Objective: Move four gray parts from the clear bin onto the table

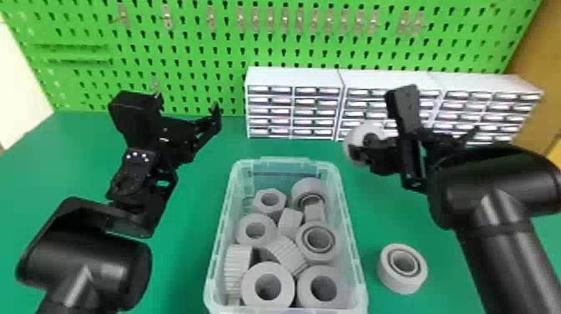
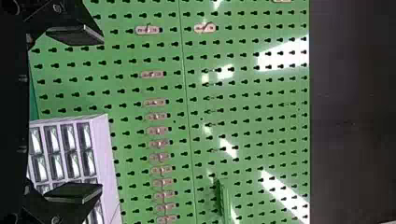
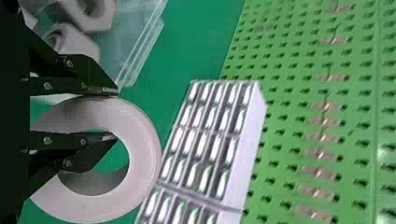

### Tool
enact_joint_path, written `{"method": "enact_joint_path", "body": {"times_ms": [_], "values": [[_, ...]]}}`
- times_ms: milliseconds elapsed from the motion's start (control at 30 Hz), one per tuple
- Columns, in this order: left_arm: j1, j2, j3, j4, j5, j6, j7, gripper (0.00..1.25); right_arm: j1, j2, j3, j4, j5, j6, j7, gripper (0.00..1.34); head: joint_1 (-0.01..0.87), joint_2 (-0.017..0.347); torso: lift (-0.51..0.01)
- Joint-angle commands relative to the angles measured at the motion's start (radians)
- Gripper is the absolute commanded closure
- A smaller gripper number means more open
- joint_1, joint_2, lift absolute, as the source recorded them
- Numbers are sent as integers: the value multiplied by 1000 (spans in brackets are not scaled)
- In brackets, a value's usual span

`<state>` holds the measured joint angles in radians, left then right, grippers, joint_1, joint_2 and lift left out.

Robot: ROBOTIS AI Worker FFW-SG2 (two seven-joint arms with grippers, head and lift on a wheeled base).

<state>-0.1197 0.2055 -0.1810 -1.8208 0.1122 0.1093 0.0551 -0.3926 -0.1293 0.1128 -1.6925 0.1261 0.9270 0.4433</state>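
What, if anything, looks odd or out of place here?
Nothing looks spilled or damaged. The held gray ring just looks lopsided because the right gripper pinches one side of its wall, one finger inside the hole.

No text, label, brand, number or sign can be read.
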Motion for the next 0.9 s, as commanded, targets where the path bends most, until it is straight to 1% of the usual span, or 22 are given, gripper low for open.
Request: {"method": "enact_joint_path", "body": {"times_ms": [0, 167, 433, 700, 867], "values": [[-1, 0, 0, 0, 0, 1, 0, 167, 20, 5, -42, -19, 43, 73, 0, 1009, 678, 34, -50], [-1, 0, 0, 0, 0, 1, 0, 165, 32, 5, -76, -35, 79, 176, 0, 1007, 678, 34, -50], [-1, 0, -3, 0, 0, 1, -1, 165, 47, 10, -121, -41, 112, 317, 0, 1009, 678, 34, -50], [-5, 0, -6, 0, 0, 1, -1, 165, 50, 8, -130, -41, 181, 455, 0, 1009, 678, 34, -50], [-6, 0, -9, 0, 0, 1, -1, 165, 60, 8, -153, -38, 199, 486, 0, 1009, 678, 34, -50]]}}
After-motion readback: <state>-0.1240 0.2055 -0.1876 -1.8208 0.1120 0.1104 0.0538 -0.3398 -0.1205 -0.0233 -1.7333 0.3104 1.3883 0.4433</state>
